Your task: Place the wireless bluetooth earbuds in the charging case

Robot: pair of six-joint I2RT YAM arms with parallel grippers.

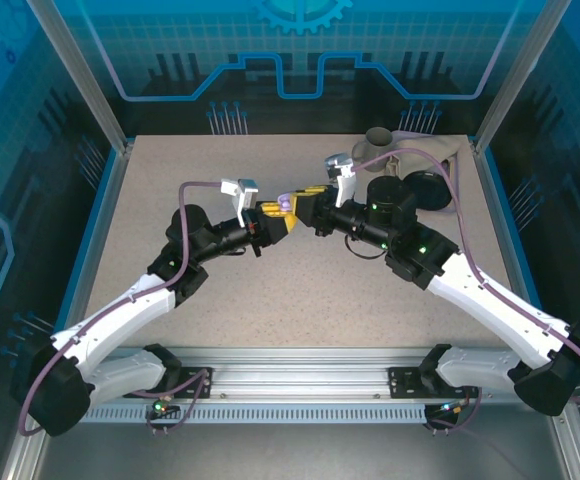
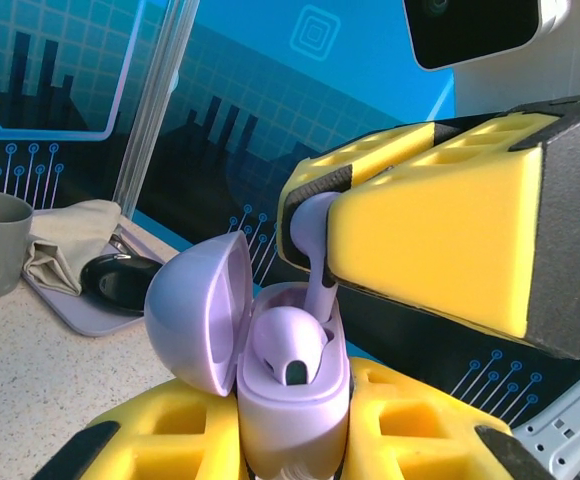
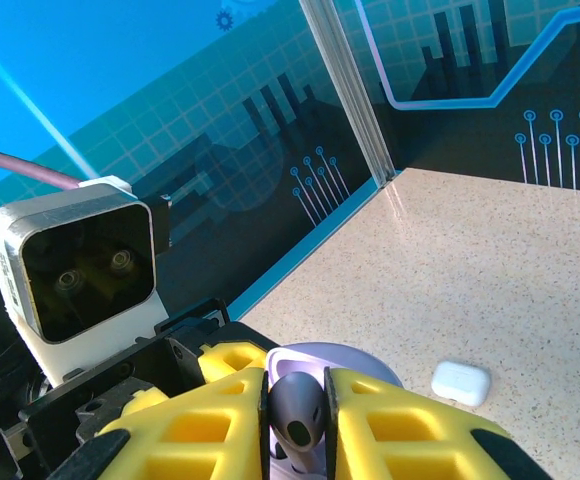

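On the top external view, the two arms are seen meeting tip to tip above the middle of the speckled beige bench (image 1: 270,300). The left end effector (image 1: 273,214) and the right end effector (image 1: 306,205) are brought together, and a lavender oval plastic charging case (image 1: 286,205) is glimpsed between their yellow tips. A grey mug (image 1: 378,140) and a crumpled beige cloth (image 1: 425,150) are parked at the far right corner.

Over to the left wrist view: the left end effector (image 2: 292,435) is clamped on the charging case (image 2: 295,400), held upright with its lid swung open to the left. A seated lavender earbud (image 2: 288,345) is lodged in the near well. Just above, the right end effector (image 2: 310,215) is placed around a second lavender earbud (image 2: 313,235), its stem pointed down inside the case rim, behind the seated one.

Right wrist view now: the right end effector (image 3: 298,425) is part open around the second lavender earbud (image 3: 298,412), with the charging case (image 3: 345,357) just beyond it. A small white rounded case (image 3: 460,383) is left lying on the bench (image 3: 490,270), well apart.
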